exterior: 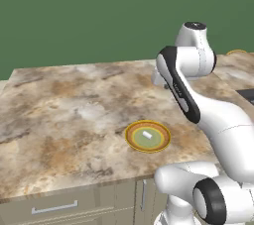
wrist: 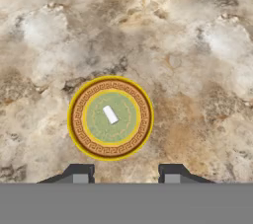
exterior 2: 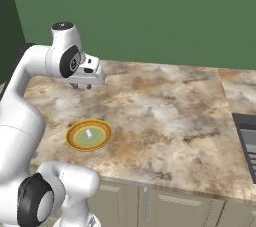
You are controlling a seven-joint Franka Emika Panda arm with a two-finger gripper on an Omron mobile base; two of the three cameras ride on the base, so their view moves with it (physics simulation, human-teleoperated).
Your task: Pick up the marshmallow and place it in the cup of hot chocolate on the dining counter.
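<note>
Marshmallow [wrist: 109, 115] lies tilted on the green centre of your yellow-rimmed plate [wrist: 79, 139], near the dining counter's [exterior: 59, 105] front edge; your gripper [exterior 2: 81, 86] hangs above the stone behind the plate, fingertips [wrist: 80, 173] spread apart, pinching nothing.

The desk [exterior: 64, 105] looks like polished beige-brown marbled stone, smooth. The plate [wrist: 79, 134] seems glazed ceramic, its patterned rim slightly glossy. The marshmallow [wrist: 110, 115] looks matt white, perhaps soft.
</note>
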